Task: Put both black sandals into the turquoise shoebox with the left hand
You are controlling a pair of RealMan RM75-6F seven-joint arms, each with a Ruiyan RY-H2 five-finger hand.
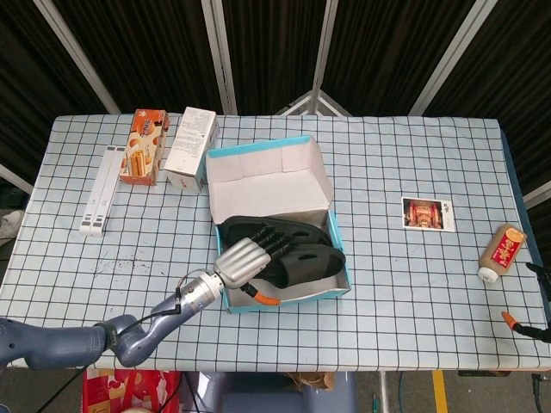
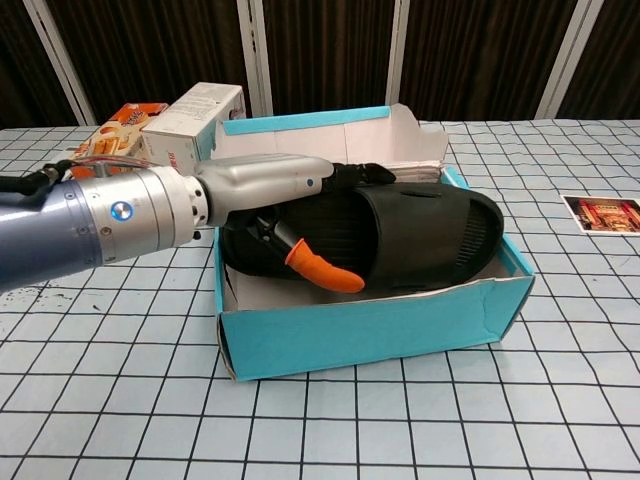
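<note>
Left hand (image 2: 270, 185) lay nearest the chest camera, reaching in over the near-left corner of the turquoise shoebox (image 2: 400, 325); its fingers (image 1: 274, 247) were stretched flat across the upper of the front sandal (image 2: 420, 235), and the orange-tipped thumb (image 2: 322, 268) hung free below, over the box floor; no closed pinch was visible, so the hand was judged released but resting on the sandal, fingers apart; contact under the palm was hidden and could not be confirmed. Front sandal sat inside the shoebox, sole tilted up against the near wall, toe end toward the right wall; in the head view a rear sandal (image 1: 293, 232) showed just behind it, also within the walls, partly covered by the first. Judgement: both black sandals were in the box, so the placing looked essentially done; what was left was to lift the left hand clear, and perhaps to settle the tilted front sandal flat. Box lid (image 1: 267, 172) stood open at the far side. Beyond, on the table (image 1: 413, 284): white carton (image 1: 191, 146), orange carton (image 1: 143, 144), white strip (image 1: 100, 189) at far left; photo card (image 1: 428, 213) and small bottle (image 1: 501, 252) to the right. Right hand was seen only at the right edge of the head view.
</note>
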